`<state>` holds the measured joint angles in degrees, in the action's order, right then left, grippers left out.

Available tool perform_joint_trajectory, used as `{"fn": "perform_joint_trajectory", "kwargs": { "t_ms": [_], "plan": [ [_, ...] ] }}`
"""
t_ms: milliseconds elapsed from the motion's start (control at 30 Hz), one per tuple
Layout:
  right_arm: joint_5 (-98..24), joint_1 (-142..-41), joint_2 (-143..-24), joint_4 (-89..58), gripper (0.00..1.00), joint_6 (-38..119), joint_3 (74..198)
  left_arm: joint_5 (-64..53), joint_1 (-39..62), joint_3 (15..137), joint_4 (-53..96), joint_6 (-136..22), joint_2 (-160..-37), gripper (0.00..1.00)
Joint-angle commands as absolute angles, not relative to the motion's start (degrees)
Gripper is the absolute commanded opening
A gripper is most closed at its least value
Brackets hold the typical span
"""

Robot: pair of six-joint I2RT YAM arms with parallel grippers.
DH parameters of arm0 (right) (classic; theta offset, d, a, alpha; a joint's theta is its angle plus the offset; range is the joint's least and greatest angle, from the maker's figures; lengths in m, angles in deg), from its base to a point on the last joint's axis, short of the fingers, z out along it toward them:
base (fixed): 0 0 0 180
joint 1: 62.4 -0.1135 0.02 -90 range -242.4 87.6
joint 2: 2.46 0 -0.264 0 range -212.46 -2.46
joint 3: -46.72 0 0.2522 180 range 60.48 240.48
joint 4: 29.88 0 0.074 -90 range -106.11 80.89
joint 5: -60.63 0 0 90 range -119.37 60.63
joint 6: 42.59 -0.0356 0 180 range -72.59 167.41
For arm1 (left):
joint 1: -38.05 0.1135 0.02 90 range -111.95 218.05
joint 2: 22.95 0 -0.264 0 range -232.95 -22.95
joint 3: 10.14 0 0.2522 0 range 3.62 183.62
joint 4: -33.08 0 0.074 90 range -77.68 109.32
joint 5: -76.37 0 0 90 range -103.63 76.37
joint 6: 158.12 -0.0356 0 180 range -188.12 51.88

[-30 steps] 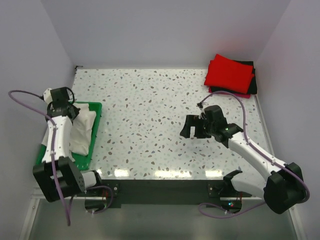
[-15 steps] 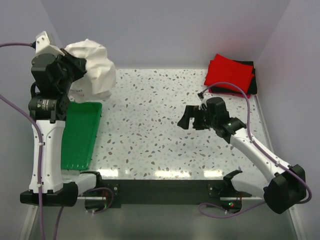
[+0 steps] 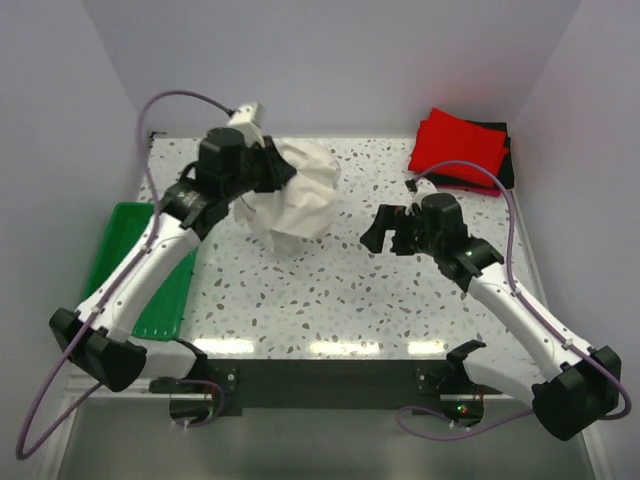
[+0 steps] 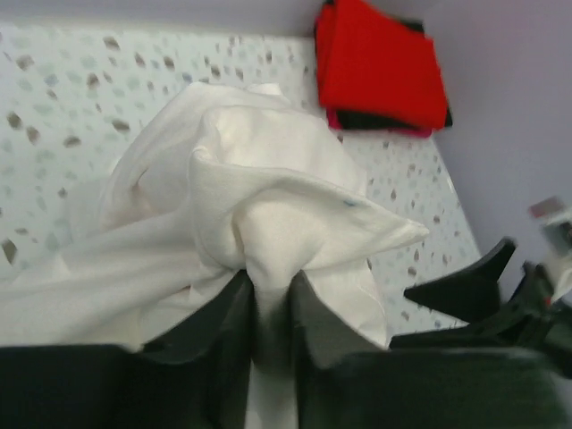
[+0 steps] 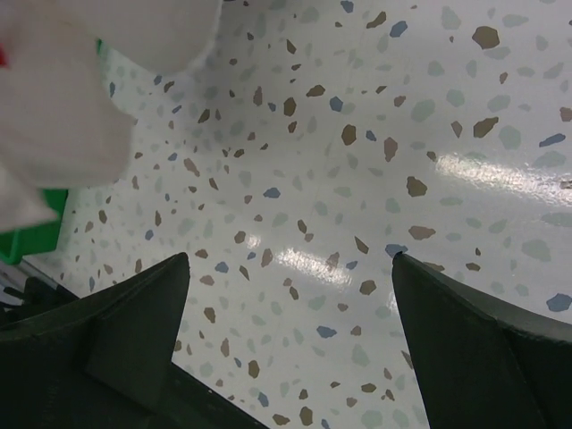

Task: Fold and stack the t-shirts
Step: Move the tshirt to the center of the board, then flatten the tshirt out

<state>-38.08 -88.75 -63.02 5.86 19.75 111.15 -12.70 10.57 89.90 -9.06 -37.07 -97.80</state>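
My left gripper (image 3: 283, 172) is shut on a bunched cream-white t-shirt (image 3: 300, 195), which hangs above the back middle of the table. In the left wrist view a fold of that t-shirt (image 4: 268, 179) is pinched between the jaws of the left gripper (image 4: 271, 281). My right gripper (image 3: 385, 232) stands open to the right of the bundle, apart from it. In the right wrist view the right gripper (image 5: 290, 259) has only bare tabletop between its fingers, with the cream t-shirt (image 5: 63, 116) at upper left. A folded red t-shirt (image 3: 460, 148) lies on a black one (image 3: 505, 168) at the back right corner.
A green tray (image 3: 125, 265) sits at the table's left edge, partly under my left arm. Walls close in the table on the left, back and right. The red and black stack (image 4: 380, 63) lies beyond the bundle in the left wrist view.
My left arm lifted the cream t-shirt out of the green tray and swung it right, over the table's middle. My right gripper moved slightly toward the back, still open.
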Motion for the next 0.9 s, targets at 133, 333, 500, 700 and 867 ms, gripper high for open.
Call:
{"fn": "perform_joint_trajectory", "kwargs": {
  "t_ms": [133,333,500,700,867],
  "plan": [
    [-33.5,-88.9,-62.4,4.9,0.99,18.4,107.2,-5.9,7.5,62.4,5.6,-30.0,-96.2,0.55],
    [-34.2,-88.9,-67.0,0.6,0.99,17.5,104.3,-8.2,7.4,49.4,6.8,-24.8,-92.7,0.53],
    [-35.3,-88.9,-70.4,-2.0,0.99,16.9,102.7,-10.9,7.3,42.4,4.6,-21.5,-91.3,0.50],
    [-35.6,-88.9,-71.5,-5.1,0.98,15.3,97.6,-18.6,7.3,35.8,2.7,-17.5,-84.5,0.52],
    [-34.2,-89.2,-74.4,-8.2,0.94,15.1,94.4,-10.4,7.2,33.9,9.3,-19.2,-84.7,0.53]
  ]
}}
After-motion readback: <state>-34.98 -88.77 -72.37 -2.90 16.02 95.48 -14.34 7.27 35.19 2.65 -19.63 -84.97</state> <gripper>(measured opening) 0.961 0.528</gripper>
